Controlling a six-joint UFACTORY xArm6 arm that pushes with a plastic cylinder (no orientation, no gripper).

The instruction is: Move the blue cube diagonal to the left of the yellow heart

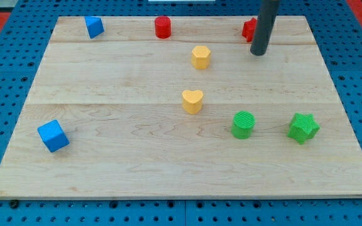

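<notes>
The blue cube (53, 135) lies near the board's lower left corner. The yellow heart (192, 100) sits near the middle of the board, far to the cube's right and a little higher. My tip (258, 52) is at the view's upper right, just below and right of a red block (249, 29) that the rod partly hides. The tip is far from both the blue cube and the yellow heart.
A second blue block (93, 26) sits at the top left. A red cylinder (162, 27) stands at the top middle. A yellow hexagonal block (200, 56) lies above the heart. A green cylinder (243, 124) and a green star (303, 127) lie at the lower right.
</notes>
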